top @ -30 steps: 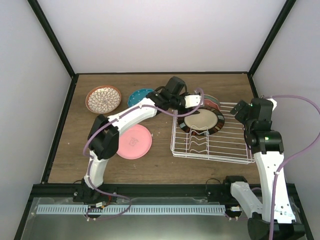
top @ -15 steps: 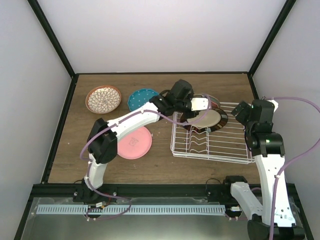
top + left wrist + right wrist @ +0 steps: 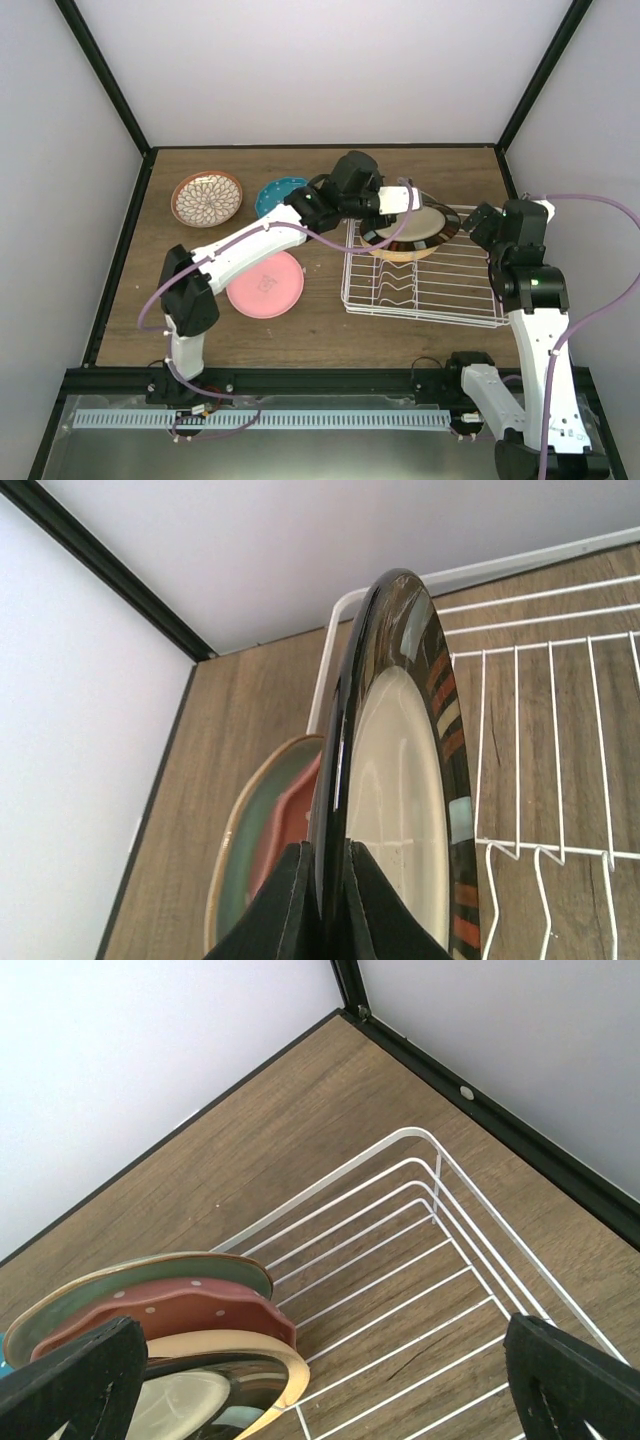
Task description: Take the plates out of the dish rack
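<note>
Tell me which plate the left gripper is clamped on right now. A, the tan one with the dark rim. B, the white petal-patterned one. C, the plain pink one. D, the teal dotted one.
A: the left gripper is shut on the rim of the tan dark-rimmed plate, which stands on edge over the dish rack.

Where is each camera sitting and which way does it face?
Top external: above and behind the bases, facing down at the table; both arms show, left end effector shut on the tan dark-rimmed plate.
Left wrist: on the left arm, sighting along its fingers up that plate's edge.
Right wrist: over the dish rack, facing down between its open fingers.
Shared: both wrist views show that plate and the rack.
</note>
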`<act>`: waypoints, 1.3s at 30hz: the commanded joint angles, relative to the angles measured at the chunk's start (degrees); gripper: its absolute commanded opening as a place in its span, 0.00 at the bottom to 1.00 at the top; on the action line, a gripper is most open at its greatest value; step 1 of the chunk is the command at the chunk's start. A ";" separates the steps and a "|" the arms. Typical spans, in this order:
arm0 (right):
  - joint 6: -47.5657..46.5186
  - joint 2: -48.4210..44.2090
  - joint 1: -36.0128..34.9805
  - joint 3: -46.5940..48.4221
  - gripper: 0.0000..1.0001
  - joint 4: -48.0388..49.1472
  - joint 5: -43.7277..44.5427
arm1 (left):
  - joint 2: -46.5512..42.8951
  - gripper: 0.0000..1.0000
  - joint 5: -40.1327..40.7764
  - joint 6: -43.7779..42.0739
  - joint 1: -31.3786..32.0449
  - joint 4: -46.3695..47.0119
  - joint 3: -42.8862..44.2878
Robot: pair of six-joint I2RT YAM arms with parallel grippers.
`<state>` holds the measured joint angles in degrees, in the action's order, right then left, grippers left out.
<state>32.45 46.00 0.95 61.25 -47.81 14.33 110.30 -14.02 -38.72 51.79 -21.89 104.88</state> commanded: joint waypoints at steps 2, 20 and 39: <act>0.60 -0.36 0.28 -0.42 1.00 1.34 -0.54 | -6.97 0.04 -1.51 3.00 0.15 6.41 2.56; -0.31 0.39 0.28 -1.53 1.00 2.93 -1.44 | -27.29 0.04 -19.00 56.40 -39.81 18.19 -12.95; -2.30 6.25 0.28 -0.52 1.00 5.59 -5.19 | -50.35 0.04 -37.02 74.14 -60.18 9.82 -63.46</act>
<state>31.07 52.18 0.95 59.83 -42.87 9.67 65.39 -42.28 31.94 -8.21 -16.64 44.03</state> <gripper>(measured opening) 0.997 0.077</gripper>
